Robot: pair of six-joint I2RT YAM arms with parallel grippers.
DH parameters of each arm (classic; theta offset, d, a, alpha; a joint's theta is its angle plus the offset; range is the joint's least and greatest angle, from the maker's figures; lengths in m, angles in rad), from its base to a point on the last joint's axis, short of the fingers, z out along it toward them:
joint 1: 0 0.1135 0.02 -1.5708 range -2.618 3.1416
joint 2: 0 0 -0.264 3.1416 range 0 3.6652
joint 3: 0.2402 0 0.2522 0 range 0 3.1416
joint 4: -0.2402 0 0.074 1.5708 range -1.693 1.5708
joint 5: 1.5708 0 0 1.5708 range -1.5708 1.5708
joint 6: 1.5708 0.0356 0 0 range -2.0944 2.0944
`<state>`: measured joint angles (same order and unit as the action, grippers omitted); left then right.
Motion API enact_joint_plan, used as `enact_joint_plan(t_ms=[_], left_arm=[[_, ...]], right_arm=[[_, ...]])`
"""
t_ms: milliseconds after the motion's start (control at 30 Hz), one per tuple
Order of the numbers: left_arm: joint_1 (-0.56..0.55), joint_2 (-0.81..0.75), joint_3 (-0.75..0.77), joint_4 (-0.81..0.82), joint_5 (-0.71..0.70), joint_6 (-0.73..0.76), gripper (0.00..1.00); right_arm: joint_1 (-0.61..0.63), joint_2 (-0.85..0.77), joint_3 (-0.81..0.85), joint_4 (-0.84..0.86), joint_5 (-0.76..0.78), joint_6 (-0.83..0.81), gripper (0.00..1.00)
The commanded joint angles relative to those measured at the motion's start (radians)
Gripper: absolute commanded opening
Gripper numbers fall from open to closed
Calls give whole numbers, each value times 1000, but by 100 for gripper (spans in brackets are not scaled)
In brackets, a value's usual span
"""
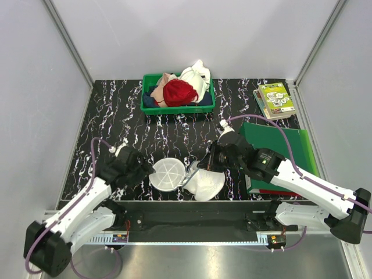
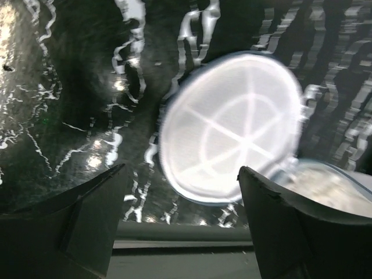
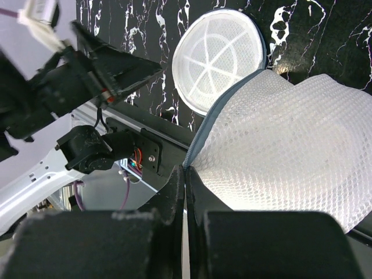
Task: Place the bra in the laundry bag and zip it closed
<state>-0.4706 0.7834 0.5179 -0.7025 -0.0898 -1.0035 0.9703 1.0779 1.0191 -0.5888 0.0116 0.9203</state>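
Note:
The laundry bag lies open near the table's front edge. Its flat round mesh half (image 1: 166, 174) (image 2: 232, 125) (image 3: 218, 55) rests on the black table. The domed half (image 1: 208, 183) (image 3: 290, 157) is tilted up beside it. My right gripper (image 1: 197, 167) (image 3: 187, 174) is shut on this half's grey zip rim (image 3: 216, 113). At the flat half's left edge my left gripper (image 1: 149, 171) (image 2: 182, 168) is open and holds nothing. A white garment that looks like the bra (image 1: 196, 74) lies in the green bin at the back.
The green bin (image 1: 149, 106) also holds a red bunched garment (image 1: 178, 92) and a beige cloth (image 1: 167, 80). A green folder (image 1: 279, 145) lies on the right under my right arm, with books (image 1: 274, 100) behind it. A metal rail runs along the near edge.

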Motion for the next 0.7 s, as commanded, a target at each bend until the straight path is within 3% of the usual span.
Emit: enact_joint_plan(t_ms=[0, 267, 367, 467, 633, 667], left_arm=[[13, 89, -41, 128, 42, -6, 76], [13, 152, -124, 219, 70, -66, 63], [13, 189, -134, 299, 84, -57, 54], [13, 252, -124, 348, 116, -43, 42], [18, 228, -53, 309, 49, 31, 0], [18, 209, -18, 244, 4, 72, 0]], right_arm=[[-5, -27, -5, 17, 24, -12, 0], [-4, -15, -2, 29, 21, -18, 0], [-5, -7, -1, 33, 18, -17, 0], [-4, -6, -2, 37, 19, -20, 0], [-7, -9, -14, 37, 22, -24, 0], [-5, -10, -19, 37, 27, -29, 0]])
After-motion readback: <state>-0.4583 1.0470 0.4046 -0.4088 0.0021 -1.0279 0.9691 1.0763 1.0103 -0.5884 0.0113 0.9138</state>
